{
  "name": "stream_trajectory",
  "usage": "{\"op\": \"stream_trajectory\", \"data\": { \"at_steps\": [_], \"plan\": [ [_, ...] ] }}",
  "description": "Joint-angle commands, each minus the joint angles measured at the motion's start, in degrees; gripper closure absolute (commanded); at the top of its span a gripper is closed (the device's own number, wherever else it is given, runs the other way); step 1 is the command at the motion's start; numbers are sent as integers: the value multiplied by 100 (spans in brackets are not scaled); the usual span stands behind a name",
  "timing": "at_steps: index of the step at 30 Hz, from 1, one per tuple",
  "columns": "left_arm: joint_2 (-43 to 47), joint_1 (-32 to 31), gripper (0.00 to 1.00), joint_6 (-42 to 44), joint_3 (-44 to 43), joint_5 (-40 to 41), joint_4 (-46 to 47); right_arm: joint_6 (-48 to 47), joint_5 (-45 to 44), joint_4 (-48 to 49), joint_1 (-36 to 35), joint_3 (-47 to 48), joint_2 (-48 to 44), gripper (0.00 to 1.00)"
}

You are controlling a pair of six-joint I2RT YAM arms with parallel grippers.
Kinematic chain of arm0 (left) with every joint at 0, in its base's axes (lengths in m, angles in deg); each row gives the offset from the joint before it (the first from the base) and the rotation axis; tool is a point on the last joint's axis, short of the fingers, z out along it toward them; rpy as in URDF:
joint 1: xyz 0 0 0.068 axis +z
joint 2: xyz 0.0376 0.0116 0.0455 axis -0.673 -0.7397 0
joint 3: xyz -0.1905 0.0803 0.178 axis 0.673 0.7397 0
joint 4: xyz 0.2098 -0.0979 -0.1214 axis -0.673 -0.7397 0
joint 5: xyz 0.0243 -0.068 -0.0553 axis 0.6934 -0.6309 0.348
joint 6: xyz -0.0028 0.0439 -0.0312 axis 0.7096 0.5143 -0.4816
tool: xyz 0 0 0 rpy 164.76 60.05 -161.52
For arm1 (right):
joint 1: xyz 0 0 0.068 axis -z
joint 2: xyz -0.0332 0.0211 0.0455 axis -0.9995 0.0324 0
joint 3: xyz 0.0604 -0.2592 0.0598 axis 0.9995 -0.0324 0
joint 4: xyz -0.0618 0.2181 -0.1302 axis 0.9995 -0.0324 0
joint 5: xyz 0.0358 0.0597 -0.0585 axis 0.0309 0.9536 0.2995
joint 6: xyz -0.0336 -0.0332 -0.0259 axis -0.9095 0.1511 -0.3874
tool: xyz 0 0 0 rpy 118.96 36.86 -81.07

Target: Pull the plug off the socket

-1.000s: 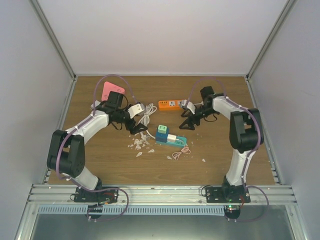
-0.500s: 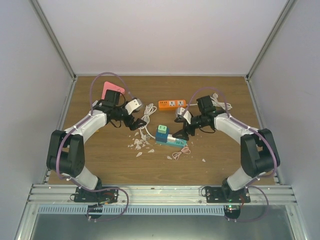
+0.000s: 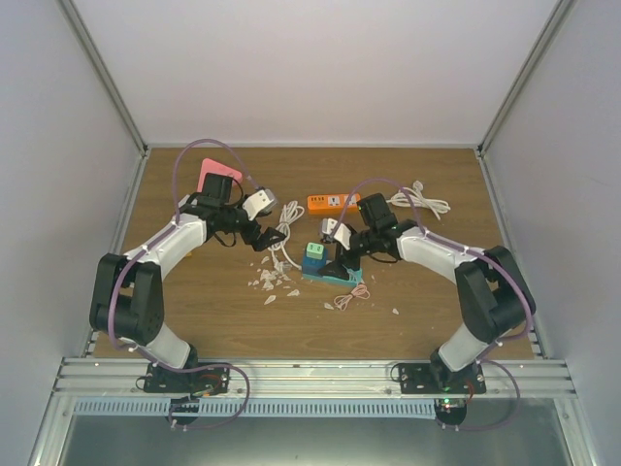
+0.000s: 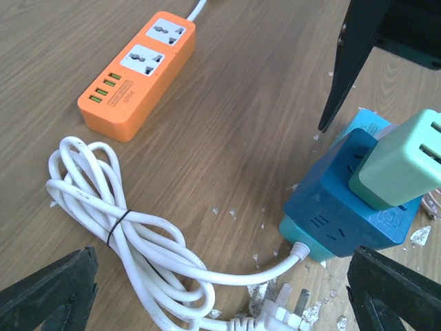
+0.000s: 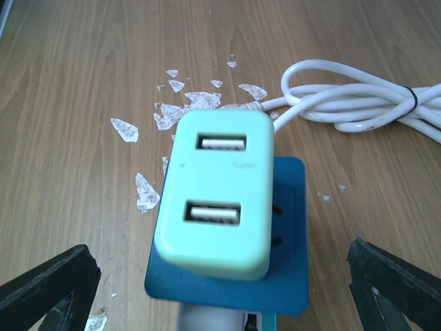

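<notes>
Wood tabletop (image 3: 437,291), crumbs (image 5: 182,114) everywhere. My right gripper (image 3: 342,260) is spread wide right over the mint plug (image 5: 213,193), which sits in the blue socket (image 5: 289,276). Left gripper (image 3: 262,239) is wide too, at its 10 o'clock.

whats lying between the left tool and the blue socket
The bundled white cable, with scattered white flakes close beside it; the top view shows this best.

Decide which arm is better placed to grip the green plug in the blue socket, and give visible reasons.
Right. The right gripper hangs open directly over the green plug, a finger on either side. The left gripper, also open, sits off to the side above the white cable.
</notes>
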Motion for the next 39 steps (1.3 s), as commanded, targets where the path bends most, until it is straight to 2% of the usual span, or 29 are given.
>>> {"op": "stream_trajectory", "data": {
  "at_steps": [1, 9, 18, 25, 33, 39],
  "plan": [
    [193, 26, 1, 1, 59, -269, 217, 107, -91, 357, -155, -41, 225, 1],
    [161, 24, 7, 218, 37, -673, 70, 75, 14, 563, -277, -61, 574, 9],
    [428, -34, 13, 964, 366, -1353, 95, -14, 43, 473, -282, 94, 840, 36],
    [590, -382, 18, 1564, 657, -1788, 269, -416, 409, 64, -274, 197, 881, 46],
    [327, -820, 25, 1368, 846, -1761, 505, -373, 454, 244, -437, 185, 987, 52],
    [423, -856, 31, 891, 1473, -1463, 1350, -437, 500, 529, -493, 65, 953, 57]
  ]
}}
